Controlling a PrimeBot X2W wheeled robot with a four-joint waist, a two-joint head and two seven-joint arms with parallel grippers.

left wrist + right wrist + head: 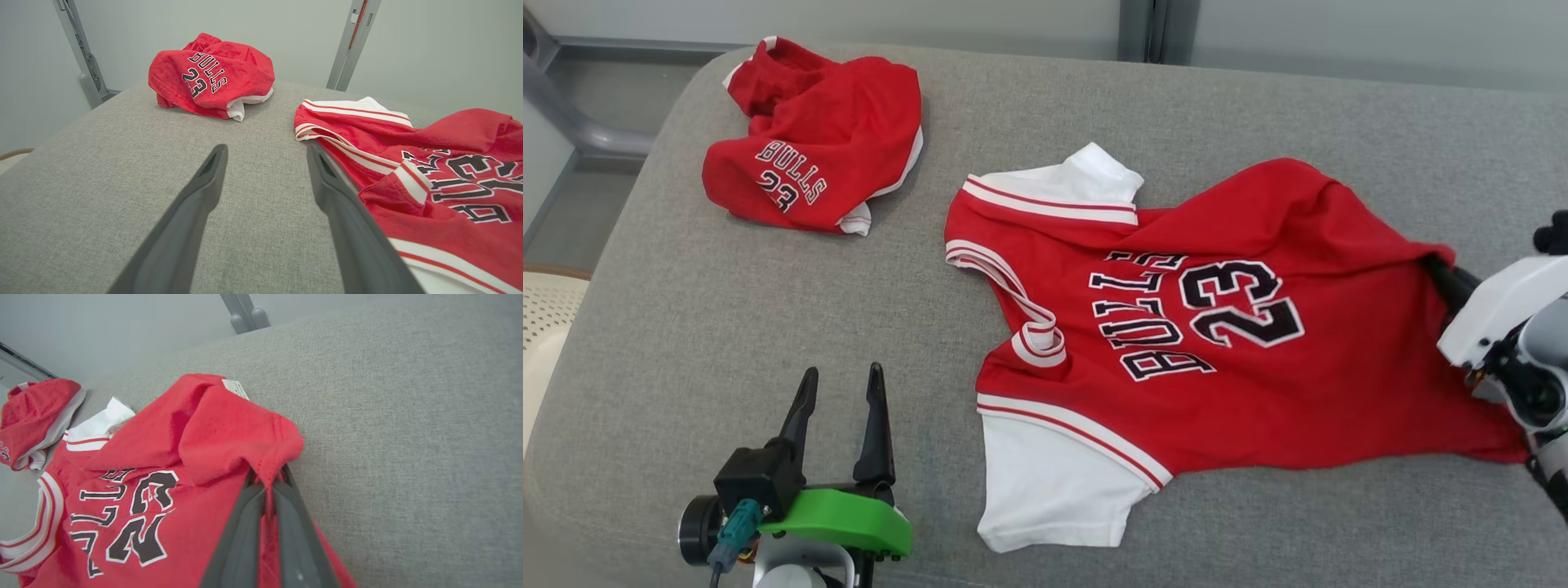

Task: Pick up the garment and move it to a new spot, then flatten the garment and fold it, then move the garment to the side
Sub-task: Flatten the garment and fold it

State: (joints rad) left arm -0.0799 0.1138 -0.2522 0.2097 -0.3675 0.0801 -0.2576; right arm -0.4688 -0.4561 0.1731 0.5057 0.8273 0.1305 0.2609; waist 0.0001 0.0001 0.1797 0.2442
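Note:
The garment (1217, 367) is a red jersey with white sleeves and "BULLS 23" in black. It lies partly spread on the grey padded surface (711, 310). Its far right hem corner is bunched and lifted, and my right gripper (1436, 268) is shut on that corner. In the right wrist view the red fabric (229, 428) is pinched between the closed fingers of the right gripper (266, 479). My left gripper (842, 374) stands open over bare surface, left of the jersey's lower white sleeve. The left wrist view shows the left gripper (266, 150) empty, with the jersey (449, 134) just beside its right finger.
Crumpled red "BULLS 23" shorts (817, 139) lie at the back left, also seen as the shorts (212, 77) ahead of the left gripper. A pale perforated basket (543, 314) sits off the left edge. Grey metal posts (351, 41) stand behind the surface.

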